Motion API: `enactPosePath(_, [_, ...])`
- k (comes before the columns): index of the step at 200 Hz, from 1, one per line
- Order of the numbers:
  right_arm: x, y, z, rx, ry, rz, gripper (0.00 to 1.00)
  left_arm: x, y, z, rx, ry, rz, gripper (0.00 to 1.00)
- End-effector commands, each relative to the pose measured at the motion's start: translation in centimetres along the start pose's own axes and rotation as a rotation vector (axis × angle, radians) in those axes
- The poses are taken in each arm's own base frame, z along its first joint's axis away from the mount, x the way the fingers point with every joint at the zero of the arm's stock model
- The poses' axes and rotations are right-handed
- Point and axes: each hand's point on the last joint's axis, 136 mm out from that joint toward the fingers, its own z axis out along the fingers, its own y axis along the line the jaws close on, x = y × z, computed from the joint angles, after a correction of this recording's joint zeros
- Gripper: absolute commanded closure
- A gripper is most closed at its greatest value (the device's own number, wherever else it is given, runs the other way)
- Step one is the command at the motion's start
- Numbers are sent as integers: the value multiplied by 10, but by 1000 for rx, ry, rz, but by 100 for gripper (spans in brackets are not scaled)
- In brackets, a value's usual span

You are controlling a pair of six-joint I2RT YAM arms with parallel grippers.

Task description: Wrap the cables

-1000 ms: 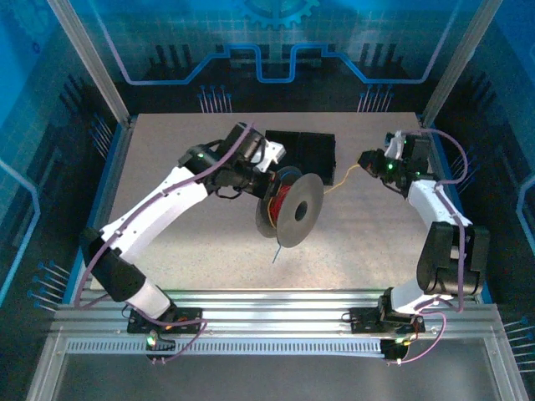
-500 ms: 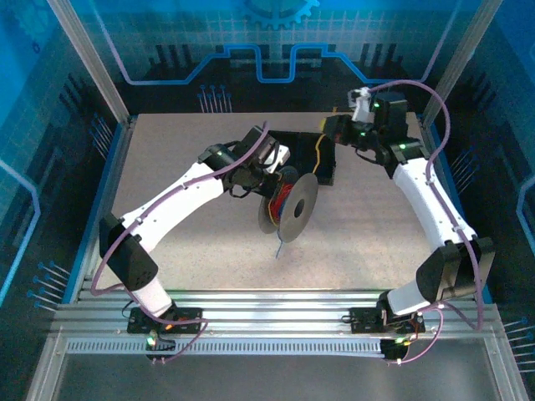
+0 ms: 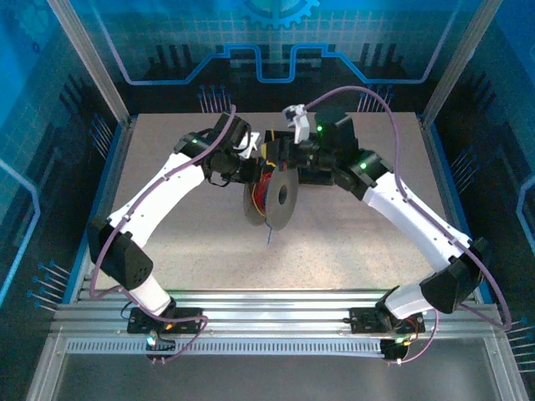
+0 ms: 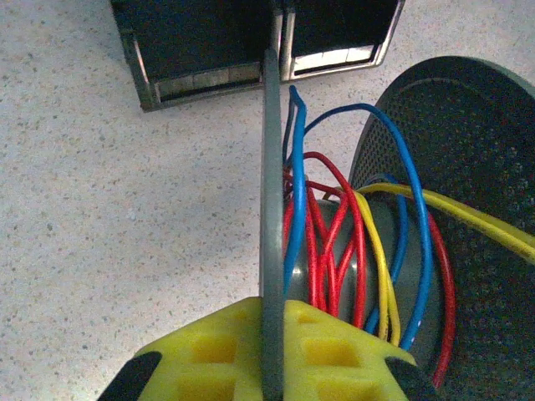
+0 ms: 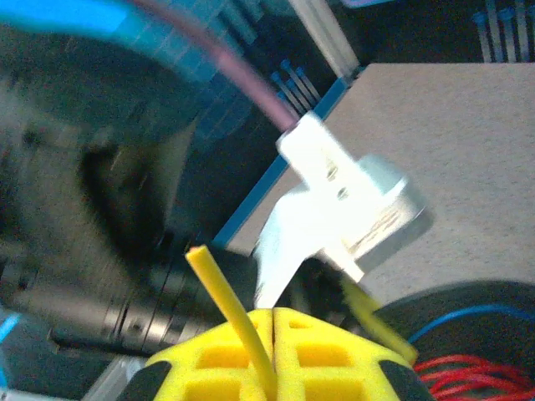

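A grey spool (image 3: 272,199) is held up in the air over mid-table, and my left gripper (image 3: 249,170) is shut on its near flange (image 4: 272,209). That flange runs between the yellow fingers of the left gripper (image 4: 272,311). Red cable (image 4: 322,251), blue cable (image 4: 418,217) and yellow cable (image 4: 376,259) are wound on the hub. My right gripper (image 3: 277,156) hovers just behind the spool top, close to the left wrist. In the right wrist view the right gripper (image 5: 274,316) is shut on the yellow cable (image 5: 226,296), whose free end sticks up. A blue tail (image 3: 269,236) hangs below the spool.
Two black boxes (image 4: 201,42) sit on the table just beyond the spool. The left arm's white camera mount (image 5: 347,196) is very near the right fingers. Blue walls and metal posts (image 3: 100,75) ring the speckled table (image 3: 167,242).
The right arm swung from the table's right side across to the spool top, carrying the yellow cable. The left arm drew the spool slightly left and turned it.
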Motion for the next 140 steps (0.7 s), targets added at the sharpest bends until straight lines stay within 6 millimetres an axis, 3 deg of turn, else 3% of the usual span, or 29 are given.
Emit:
enactPosePath(1, [-14,79,-33,-184,-112,-128,100,1,25,-10,-20,-7,-154,100])
enactPosePath(31, [31,100,-31,-216,-56,-161,100,-9,39,-26,-17,-66,-228,100])
enactPosePath(65, [80,100,-26,-219,5,-144,100,-21,49,-44,13,-143,-308,100])
enactPosePath(91, [111,82,-27,-179,23,-99,100,-28,56,-58,46,-193,-355,100])
enactPosePath(140, [160,28,-30,-72,17,26,100,-34,69,-77,138,-271,-454,100])
